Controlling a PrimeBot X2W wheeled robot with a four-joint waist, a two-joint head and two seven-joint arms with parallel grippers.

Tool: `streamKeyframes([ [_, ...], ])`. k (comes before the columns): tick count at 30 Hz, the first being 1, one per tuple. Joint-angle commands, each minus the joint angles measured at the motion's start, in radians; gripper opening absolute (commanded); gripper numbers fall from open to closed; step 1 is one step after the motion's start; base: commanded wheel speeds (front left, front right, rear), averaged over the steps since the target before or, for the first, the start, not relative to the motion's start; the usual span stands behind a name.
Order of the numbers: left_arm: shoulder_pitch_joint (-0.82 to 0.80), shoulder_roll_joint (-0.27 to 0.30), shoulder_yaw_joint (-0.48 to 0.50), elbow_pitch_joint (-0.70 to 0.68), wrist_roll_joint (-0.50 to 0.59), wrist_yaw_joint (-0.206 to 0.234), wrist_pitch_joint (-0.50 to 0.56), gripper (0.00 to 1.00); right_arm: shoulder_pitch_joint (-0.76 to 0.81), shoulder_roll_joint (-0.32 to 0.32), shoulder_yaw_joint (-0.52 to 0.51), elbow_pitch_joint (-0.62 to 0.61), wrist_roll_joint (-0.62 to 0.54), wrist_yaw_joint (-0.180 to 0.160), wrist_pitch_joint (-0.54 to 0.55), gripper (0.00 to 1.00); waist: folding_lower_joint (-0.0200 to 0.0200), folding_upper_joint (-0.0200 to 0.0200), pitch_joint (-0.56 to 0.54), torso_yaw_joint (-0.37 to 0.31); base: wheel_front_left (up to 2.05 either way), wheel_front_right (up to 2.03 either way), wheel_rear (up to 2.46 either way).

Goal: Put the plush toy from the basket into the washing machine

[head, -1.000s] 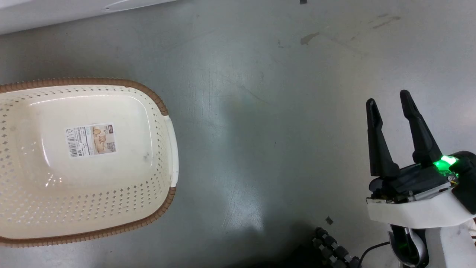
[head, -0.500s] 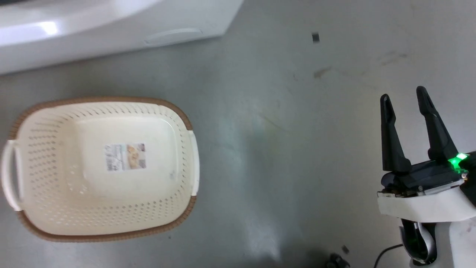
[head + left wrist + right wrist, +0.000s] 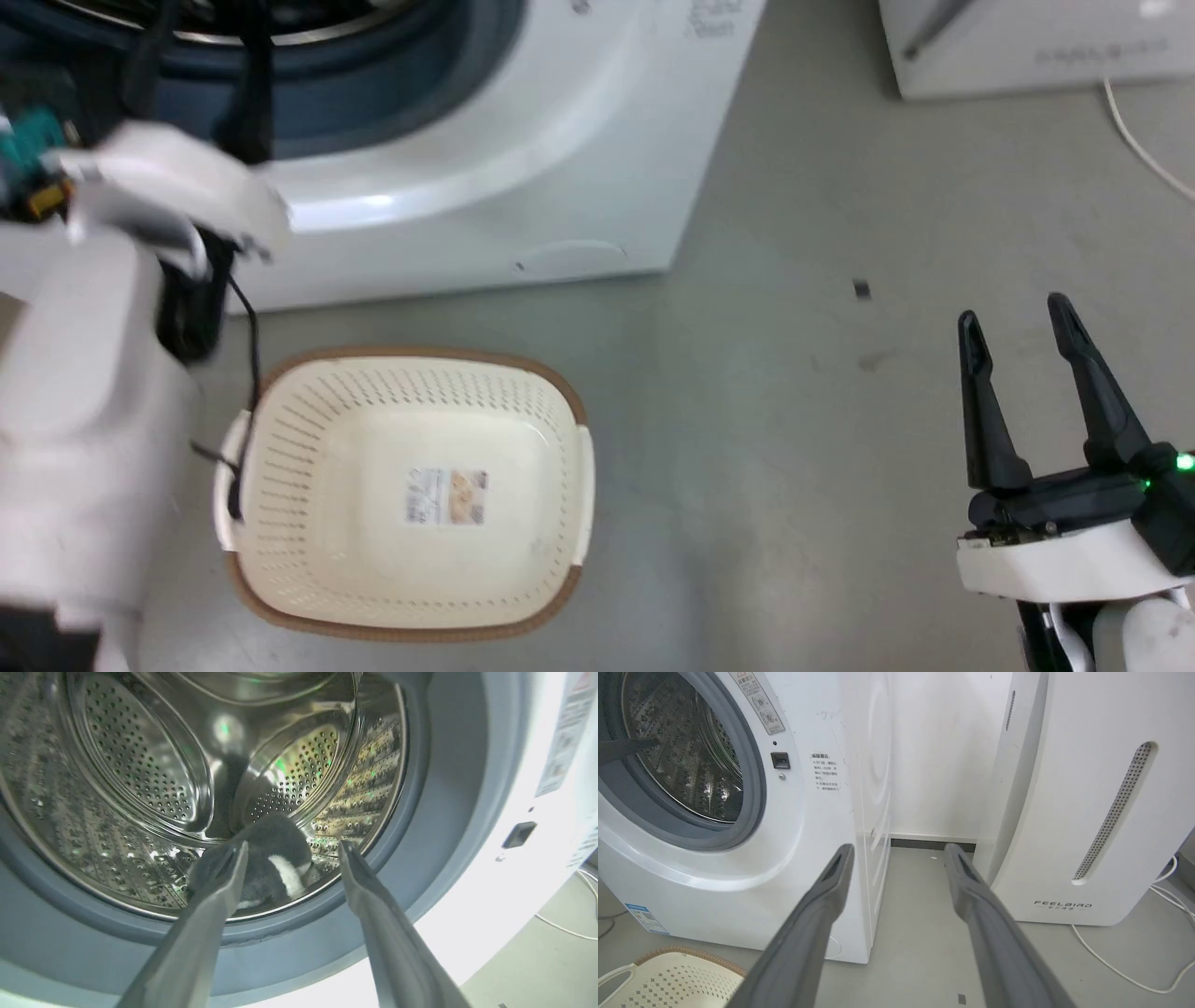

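Low in washing machine (image 3: 523, 872) drum (image 3: 140, 770); plush toy (image 3: 276, 856) lying; left fingers (image 3: 218, 896) spread

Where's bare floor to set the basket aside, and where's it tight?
Widest bare floor lies between the basket and the right gripper. A narrower strip runs between the washing machine and the white appliance; a cable trails on floor beside it. Tight: the left arm crowds the basket's left side.

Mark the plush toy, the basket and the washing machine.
plush toy (image 3: 275, 856): left wrist view, dark furry body.
basket (image 3: 345, 504): head view, bare inner bottom.
washing machine (image 3: 812, 830): right wrist view, white front panel.
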Motion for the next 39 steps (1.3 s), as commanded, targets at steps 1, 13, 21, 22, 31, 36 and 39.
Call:
streamKeyframes([
  [1,0.061,-0.007,0.018,-0.045,0.013,0.012,-0.005,1.00,0.016,0.000,-0.003,0.000,-0.009,-0.001,-0.005,1.00,0.0001,0.0000,-0.089,0.067,0.00,0.00,0.00],
  [13,0.615,-0.128,0.218,-0.500,0.106,0.114,-0.005,1.00,0.097,0.000,0.006,0.018,-0.022,-0.001,-0.005,1.00,0.0001,0.0000,-0.247,0.115,0.00,0.00,0.00],
  [21,0.827,-0.207,0.244,-0.594,0.165,0.130,-0.005,1.00,0.144,0.000,0.018,0.033,-0.018,-0.001,-0.005,1.00,0.0001,0.0000,-0.303,0.134,0.00,0.00,0.00],
  [22,0.846,-0.216,0.248,-0.600,0.173,0.131,-0.005,1.00,0.147,0.000,0.020,0.034,-0.017,-0.001,-0.005,1.00,0.0001,0.0000,-0.307,0.135,0.00,0.00,0.00],
  [31,0.949,-0.288,0.283,-0.626,0.246,0.108,-0.005,1.00,0.170,0.000,0.025,0.042,0.000,-0.001,-0.005,1.00,0.0001,0.0000,-0.326,0.144,0.00,0.00,0.00],
  [36,0.975,-0.310,0.297,-0.608,0.283,0.083,-0.005,1.00,0.180,0.000,0.027,0.046,0.005,-0.001,-0.005,1.00,0.0001,0.0000,-0.336,0.146,0.00,0.00,0.00],
  [39,0.979,-0.321,0.305,-0.603,0.302,0.068,-0.005,1.00,0.184,0.000,0.028,0.048,0.006,-0.001,-0.005,1.00,0.0001,0.0000,-0.339,0.150,0.00,0.00,0.00],
])
